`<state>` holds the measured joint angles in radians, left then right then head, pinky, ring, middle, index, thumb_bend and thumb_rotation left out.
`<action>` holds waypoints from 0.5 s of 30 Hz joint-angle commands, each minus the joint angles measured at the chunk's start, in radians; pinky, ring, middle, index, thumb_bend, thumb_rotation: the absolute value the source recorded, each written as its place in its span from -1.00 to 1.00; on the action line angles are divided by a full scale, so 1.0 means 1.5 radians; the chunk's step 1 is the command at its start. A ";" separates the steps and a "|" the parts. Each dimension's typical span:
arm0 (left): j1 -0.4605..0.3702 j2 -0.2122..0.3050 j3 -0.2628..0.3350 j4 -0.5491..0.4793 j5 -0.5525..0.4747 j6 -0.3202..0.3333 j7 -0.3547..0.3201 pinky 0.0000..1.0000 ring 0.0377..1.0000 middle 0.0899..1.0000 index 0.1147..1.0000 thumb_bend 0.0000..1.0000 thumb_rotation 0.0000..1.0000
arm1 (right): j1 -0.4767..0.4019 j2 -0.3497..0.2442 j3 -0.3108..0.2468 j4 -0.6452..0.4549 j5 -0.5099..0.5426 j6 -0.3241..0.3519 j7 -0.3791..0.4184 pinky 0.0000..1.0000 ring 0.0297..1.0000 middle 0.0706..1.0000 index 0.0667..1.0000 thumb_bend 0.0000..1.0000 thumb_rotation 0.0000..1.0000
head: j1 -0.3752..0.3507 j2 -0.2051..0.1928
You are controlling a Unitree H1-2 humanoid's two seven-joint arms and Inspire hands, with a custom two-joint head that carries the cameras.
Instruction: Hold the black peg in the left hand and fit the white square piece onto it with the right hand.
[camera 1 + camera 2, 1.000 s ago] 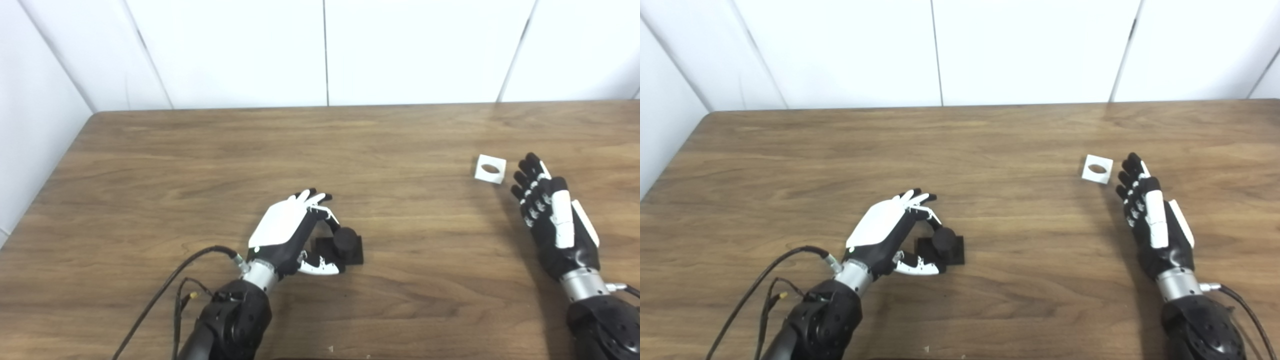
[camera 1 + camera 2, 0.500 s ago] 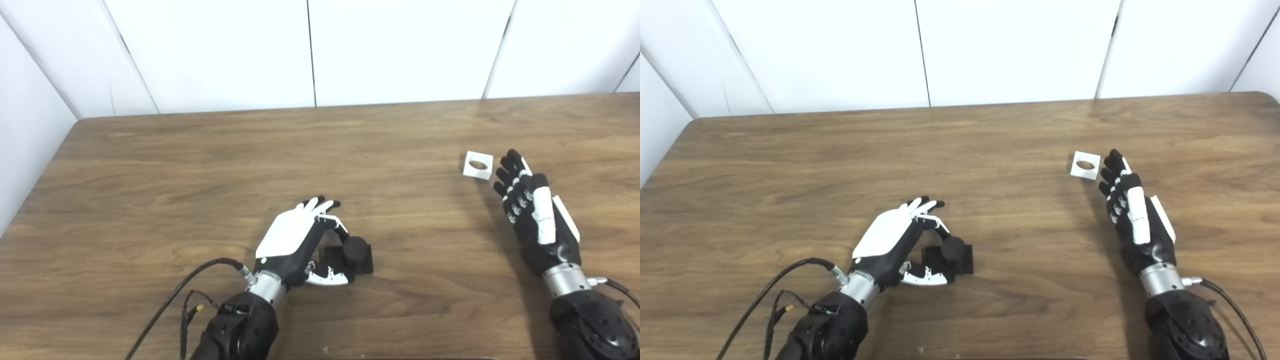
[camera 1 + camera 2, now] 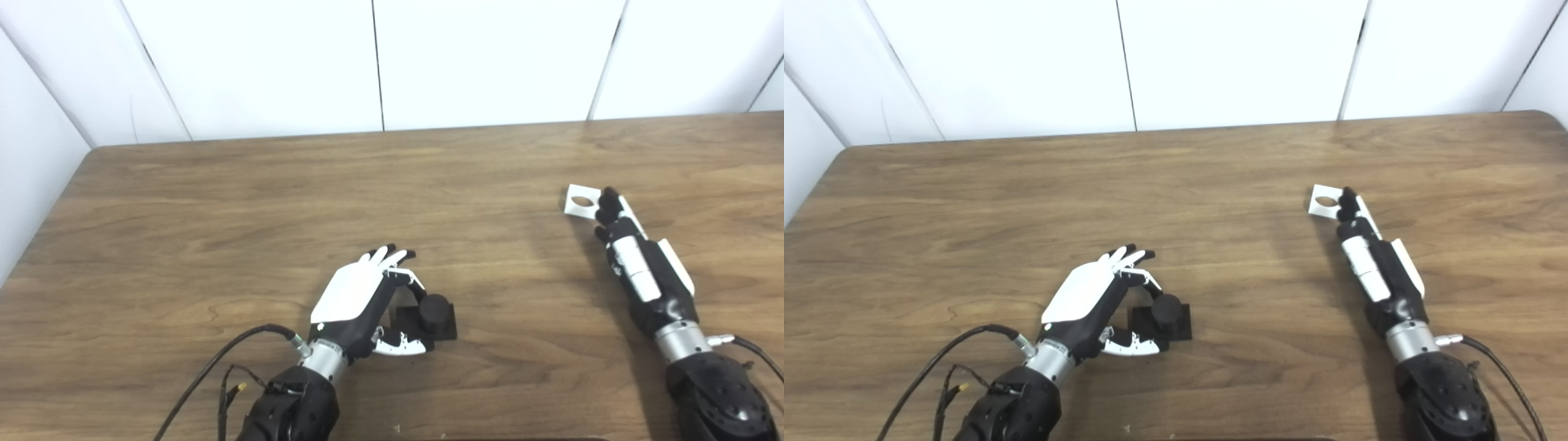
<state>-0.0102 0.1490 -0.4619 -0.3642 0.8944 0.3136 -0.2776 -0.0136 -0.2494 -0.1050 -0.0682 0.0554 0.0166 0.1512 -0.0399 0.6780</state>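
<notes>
Indoors, a brown wood-grain table (image 3: 245,202) with rounded far corners stands against white wall panels (image 3: 490,61) split by thin dark vertical seams; a further white panel angles in at the left. Near the front edge, the left hand (image 3: 361,300) curls around the black peg (image 3: 433,307), a short round post standing upright on a flat black square base that lies on the table. Its index finger bends to the far side of the post and its thumb reaches in along the near side of the base, both loosely bent with a gap between; whether they actually touch the peg cannot be told. Well apart, toward the right, the white square piece (image 3: 1325,201) with its round hole lies on the wood. The right hand (image 3: 1375,263) stretches toward it, fingers pressed together and extended, the fingertips (image 3: 1346,202) resting at its right edge without gripping it.
</notes>
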 commanded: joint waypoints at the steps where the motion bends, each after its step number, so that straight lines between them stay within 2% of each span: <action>1: 0.012 0.006 -0.005 0.019 0.003 -0.004 -0.011 1.00 1.00 0.86 -0.15 0.02 -0.86 | -0.026 -0.020 -0.001 -0.005 -0.030 -0.020 -0.014 1.00 1.00 1.00 1.00 0.31 0.46 | -0.001 0.000; 6: 0.013 0.001 -0.002 0.019 0.005 0.001 -0.016 1.00 1.00 0.87 -0.15 0.02 -0.86 | -0.057 -0.049 0.010 -0.014 -0.102 -0.010 -0.026 1.00 1.00 1.00 1.00 0.32 0.38 | -0.004 0.001; 9: 0.013 -0.002 0.001 0.022 0.003 0.004 -0.018 1.00 1.00 0.87 -0.15 0.02 -0.86 | -0.078 -0.071 0.017 -0.021 -0.144 0.004 -0.024 1.00 1.00 1.00 1.00 0.40 0.35 | -0.004 0.002; 15: 0.010 -0.004 0.001 0.023 0.004 0.008 -0.026 1.00 1.00 0.86 -0.15 0.01 -0.86 | -0.119 -0.105 0.023 -0.029 -0.173 0.018 -0.015 1.00 1.00 1.00 1.00 0.35 0.22 | -0.004 0.000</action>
<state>-0.0058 0.1390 -0.4514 -0.3600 0.8942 0.3117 -0.2792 -0.1413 -0.3842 -0.0686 -0.0734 -0.1917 0.0533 0.1297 -0.0445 0.6780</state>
